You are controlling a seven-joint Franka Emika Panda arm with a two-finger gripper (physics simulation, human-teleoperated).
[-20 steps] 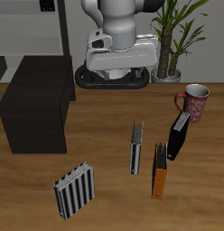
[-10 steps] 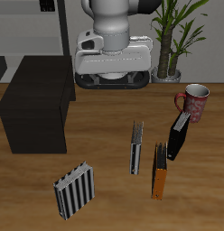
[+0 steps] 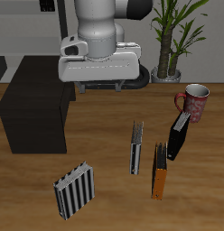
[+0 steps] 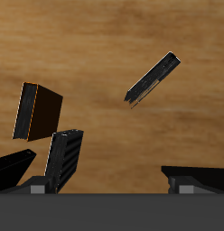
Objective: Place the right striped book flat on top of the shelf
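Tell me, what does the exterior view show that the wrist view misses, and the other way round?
Only the exterior view shows the shelf, the red mug, the plant and the robot arm. The wrist view adds no object of its own. Both show the right striped book, the orange book, the black book and the wooden table.

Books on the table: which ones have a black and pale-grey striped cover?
The book nearest the table's front edge, before the shelf, and the slim one left of the orange book. The others are plain orange and black.
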